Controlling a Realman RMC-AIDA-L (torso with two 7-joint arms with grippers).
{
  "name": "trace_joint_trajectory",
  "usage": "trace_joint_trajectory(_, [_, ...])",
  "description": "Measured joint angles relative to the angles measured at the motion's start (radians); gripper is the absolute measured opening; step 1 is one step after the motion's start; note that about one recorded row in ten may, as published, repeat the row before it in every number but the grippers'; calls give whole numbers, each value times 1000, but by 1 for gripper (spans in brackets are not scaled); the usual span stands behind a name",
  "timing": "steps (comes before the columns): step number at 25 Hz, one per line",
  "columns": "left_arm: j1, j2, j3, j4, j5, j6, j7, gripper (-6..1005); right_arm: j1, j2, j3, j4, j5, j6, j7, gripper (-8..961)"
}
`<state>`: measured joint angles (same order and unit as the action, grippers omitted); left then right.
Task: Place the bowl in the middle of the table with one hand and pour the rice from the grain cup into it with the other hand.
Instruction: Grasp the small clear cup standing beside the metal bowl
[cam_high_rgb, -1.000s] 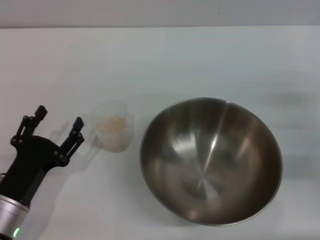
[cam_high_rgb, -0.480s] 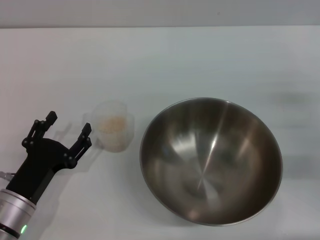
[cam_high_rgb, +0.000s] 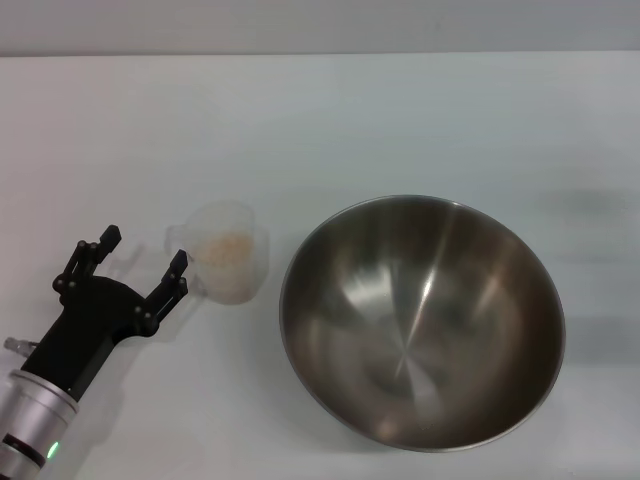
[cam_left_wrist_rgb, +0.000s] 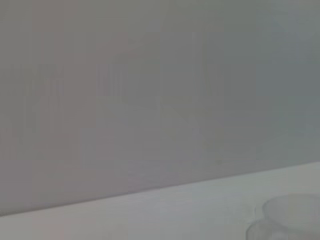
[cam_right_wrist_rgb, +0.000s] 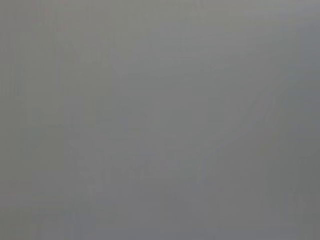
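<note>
The steel bowl (cam_high_rgb: 422, 320) sits empty on the white table (cam_high_rgb: 330, 120), right of centre in the head view. The clear grain cup (cam_high_rgb: 231, 264) stands just left of it, with pale rice (cam_high_rgb: 224, 246) inside and its handle toward my left gripper. My left gripper (cam_high_rgb: 143, 253) is open at the lower left, its nearer fingertip close beside the cup's handle, not holding it. The left wrist view shows the cup's rim (cam_left_wrist_rgb: 292, 215) at its corner. The right gripper is out of view; its wrist view shows only flat grey.
The table's far edge (cam_high_rgb: 320, 54) runs across the top of the head view, with a grey wall behind. The bowl's rim (cam_high_rgb: 287, 290) is a short gap from the cup.
My left gripper has moved down and slightly right toward the cup's handle, staying open. The cup and bowl have not moved.
</note>
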<state>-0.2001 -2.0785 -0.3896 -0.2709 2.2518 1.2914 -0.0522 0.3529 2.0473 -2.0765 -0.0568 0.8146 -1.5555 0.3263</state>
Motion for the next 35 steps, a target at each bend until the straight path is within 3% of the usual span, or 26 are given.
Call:
trace_joint_trajectory(16, [-60,2,-26,12,-10,-92,2,822,-5,4,0,-4,-2,0,3,502])
trace_joint_trajectory(31, [-68,3,-57,10,-8,-106,2,821,5,4,0,-8,-5,11,3,502])
trace_joint_trajectory(35, [-69,3,-44,4,-4,-104,2,671,6,4,0,-8,-5,12,4,502])
